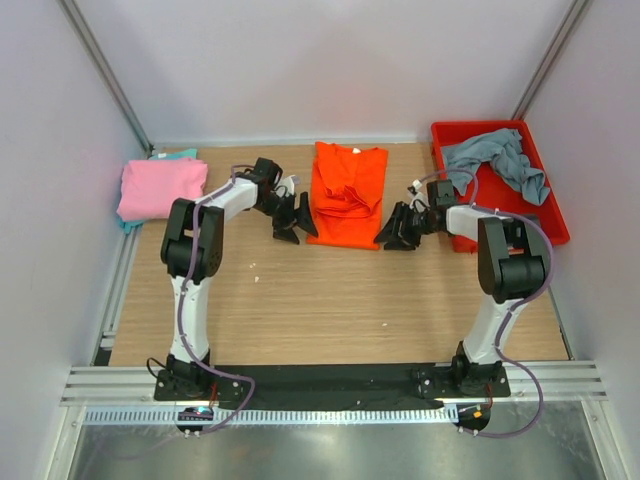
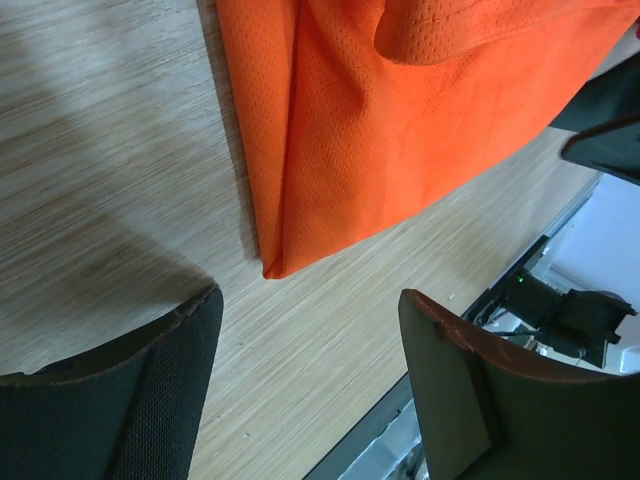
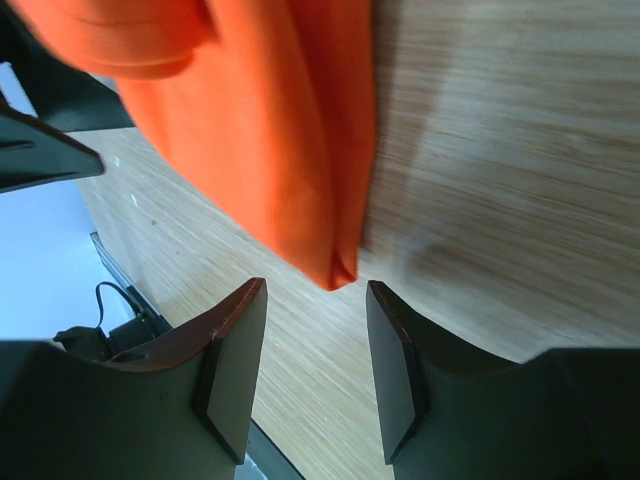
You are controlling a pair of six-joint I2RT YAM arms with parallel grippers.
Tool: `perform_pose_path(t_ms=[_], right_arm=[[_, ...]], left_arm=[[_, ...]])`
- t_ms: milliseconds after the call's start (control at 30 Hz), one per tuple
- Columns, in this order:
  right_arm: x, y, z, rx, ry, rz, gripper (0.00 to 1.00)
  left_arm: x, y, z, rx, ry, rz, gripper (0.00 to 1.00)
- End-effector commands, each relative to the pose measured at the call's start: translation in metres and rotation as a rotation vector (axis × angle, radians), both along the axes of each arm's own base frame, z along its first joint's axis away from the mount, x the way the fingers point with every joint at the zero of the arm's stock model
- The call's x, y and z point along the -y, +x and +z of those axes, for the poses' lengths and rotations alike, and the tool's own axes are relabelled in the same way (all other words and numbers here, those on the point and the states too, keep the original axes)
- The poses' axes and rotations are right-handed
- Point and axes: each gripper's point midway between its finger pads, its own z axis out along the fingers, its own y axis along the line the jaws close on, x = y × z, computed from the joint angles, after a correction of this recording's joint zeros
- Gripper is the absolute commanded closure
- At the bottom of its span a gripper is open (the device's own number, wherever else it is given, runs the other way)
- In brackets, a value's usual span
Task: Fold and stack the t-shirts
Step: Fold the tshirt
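Folding the orange shirt (image 1: 346,195), top centre on the counter (image 1: 330,300), should go best if both pincers pinch its 2 lower corners together and lift evenly. Left pincer (image 1: 293,222) and right pincer (image 1: 396,232) stand open, holding nothing. Upper right, the bin (image 1: 550,212) holds 1 grey shirt (image 1: 497,160).

Right gripper (image 3: 312,325): two dark fingers (image 3: 235,370) with reddish-brown rims, parted, bare wood showing in the gap.
Orange t-shirt (image 3: 270,130): folded cloth, upper left and centre, with the doubled edge running down to a pointed corner just above the gap, nearer the right-hand finger.
Table (image 3: 500,150): pale wood grain, shadowed beside the fold.
Dark angular part (image 3: 40,150): left edge, blurred, unidentified.
Black cable (image 3: 110,300): lower left.
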Motion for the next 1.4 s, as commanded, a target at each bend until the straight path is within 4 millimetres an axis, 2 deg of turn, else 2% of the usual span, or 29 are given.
perform_pose_path(t_ms=[0,133,300,467,767,867,1067,1133,1233,1267,1300,1367], right_arm=[[-0.006,-0.007,-0.012,-0.018,0.014,0.035,0.49],[-0.01,-0.014,-0.018,-0.044,0.017,0.046,0.48],[-0.018,-0.013,-0.022,-0.054,0.022,0.066,0.48],[-0.021,-0.01,-0.039,-0.085,0.008,0.072,0.48],[-0.02,-0.006,-0.038,-0.063,-0.006,0.065,0.49],[-0.019,-0.006,-0.04,-0.062,-0.013,0.062,0.49],[-0.018,-0.005,-0.047,-0.068,-0.016,0.056,0.53],[-0.017,-0.003,-0.047,-0.06,-0.022,0.056,0.57],[-0.018,-0.001,-0.045,-0.052,-0.025,0.062,0.69],[-0.018,0.0,-0.043,-0.044,-0.02,0.068,0.76],[-0.019,0.0,-0.042,-0.037,-0.02,0.072,0.88],[-0.017,0.002,-0.035,-0.012,-0.025,0.068,0.95]], left_arm=[[0.004,0.006,-0.011,-0.008,-0.022,0.002,0.27],[0.005,0.007,-0.011,-0.009,-0.024,0.003,0.27],[0.005,0.009,-0.014,-0.013,-0.023,0.008,0.27],[0.005,0.009,-0.025,-0.033,-0.016,0.011,0.27],[0.008,0.013,-0.037,-0.059,-0.01,0.015,0.33],[0.008,0.012,-0.04,-0.071,-0.014,0.019,0.39],[0.011,0.011,-0.042,-0.073,-0.033,0.02,0.57],[0.012,0.011,-0.047,-0.079,-0.027,0.022,0.61],[0.013,0.01,-0.052,-0.08,-0.013,0.018,0.69],[0.014,0.01,-0.051,-0.078,-0.01,0.016,0.76],[0.014,0.01,-0.051,-0.075,-0.01,0.012,0.82],[0.015,0.011,-0.045,-0.056,-0.011,0.007,0.94]])
